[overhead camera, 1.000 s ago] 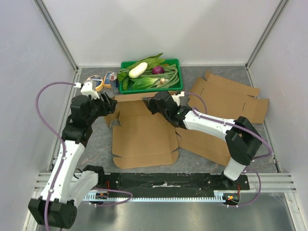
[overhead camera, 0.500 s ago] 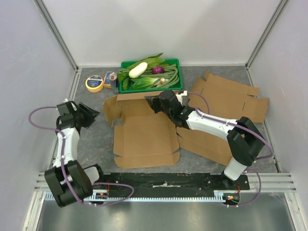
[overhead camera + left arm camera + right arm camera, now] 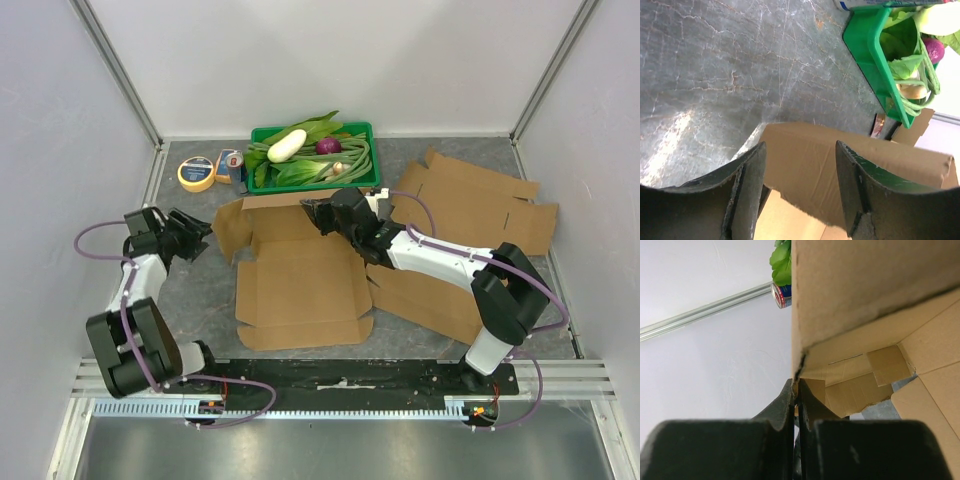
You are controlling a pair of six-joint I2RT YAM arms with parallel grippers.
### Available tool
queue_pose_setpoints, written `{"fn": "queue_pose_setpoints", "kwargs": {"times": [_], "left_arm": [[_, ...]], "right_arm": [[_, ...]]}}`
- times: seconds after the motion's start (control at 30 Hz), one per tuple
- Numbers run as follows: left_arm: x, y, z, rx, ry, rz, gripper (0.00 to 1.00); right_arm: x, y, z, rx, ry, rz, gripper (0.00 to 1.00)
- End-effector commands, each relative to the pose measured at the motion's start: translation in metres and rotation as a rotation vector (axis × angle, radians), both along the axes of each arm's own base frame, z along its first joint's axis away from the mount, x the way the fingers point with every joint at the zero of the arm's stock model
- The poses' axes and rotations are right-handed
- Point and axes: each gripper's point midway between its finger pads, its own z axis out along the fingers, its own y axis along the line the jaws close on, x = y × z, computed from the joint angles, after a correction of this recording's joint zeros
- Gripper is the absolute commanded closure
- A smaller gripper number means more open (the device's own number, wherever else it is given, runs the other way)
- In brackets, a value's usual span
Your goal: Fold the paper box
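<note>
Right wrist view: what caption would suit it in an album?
Right gripper pinching a flap of the paper box, with a can and green leaves beyond.

A second ago the left arm was stretched far across the table, with the left gripper over the left flap of the cardboard box. The arm has since drawn back toward the left wall and folded, its elbow now low at the near left. The gripper has come away from the flap and sits just left of it, fingers spread. The yellow tape roll, which the gripper half covered, is in full view. The purple cable, once a tall loop, is now a small low one. The box and the right arm have hardly moved.
</note>
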Motion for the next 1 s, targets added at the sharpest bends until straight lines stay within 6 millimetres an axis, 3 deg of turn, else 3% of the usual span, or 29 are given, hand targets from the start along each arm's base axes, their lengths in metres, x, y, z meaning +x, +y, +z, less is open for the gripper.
{"fn": "queue_pose_setpoints", "kwargs": {"times": [0.0,0.07,0.1,0.23,0.47,0.6,0.7,0.73,0.77,0.83,0.9,0.97], "left_arm": [[0.032,0.002,0.001,-0.045,-0.002,0.025,0.39],[0.039,-0.006,-0.004,-0.062,0.014,-0.009,0.39],[0.040,-0.019,-0.014,-0.073,0.041,-0.061,0.40],[0.033,-0.054,-0.012,-0.144,0.035,-0.175,0.44],[0.015,-0.081,0.039,-0.215,-0.119,-0.286,0.46],[0.008,-0.078,0.038,-0.153,-0.134,-0.300,0.44],[-0.005,-0.052,0.030,-0.030,-0.035,-0.154,0.39],[-0.013,-0.039,0.017,0.016,0.009,-0.070,0.39],[-0.024,-0.037,0.030,0.036,-0.024,-0.033,0.40],[-0.040,-0.030,0.025,0.064,-0.014,0.038,0.43],[-0.052,-0.030,0.038,0.082,-0.058,0.053,0.43],[-0.063,-0.038,0.035,0.049,-0.046,0.035,0.43]], "right_arm": [[0.003,0.001,0.007,0.013,-0.021,0.000,0.94],[0.002,0.003,0.008,0.014,-0.022,0.005,0.93],[0.002,0.003,0.007,0.011,-0.022,0.004,0.93],[0.002,0.002,0.004,0.008,-0.014,0.002,0.93],[-0.001,-0.002,-0.002,-0.003,-0.005,0.000,0.93],[-0.002,-0.005,-0.003,-0.014,-0.011,-0.005,0.93],[-0.003,-0.004,-0.004,-0.017,-0.010,-0.002,0.93],[-0.003,-0.005,-0.005,-0.019,-0.009,-0.004,0.93],[-0.003,-0.007,-0.006,-0.021,-0.009,-0.009,0.93],[-0.002,-0.008,-0.005,-0.019,-0.012,-0.015,0.92],[0.000,-0.011,-0.004,-0.023,-0.016,-0.025,0.92],[0.003,-0.012,-0.005,-0.021,-0.015,-0.031,0.91]]}}
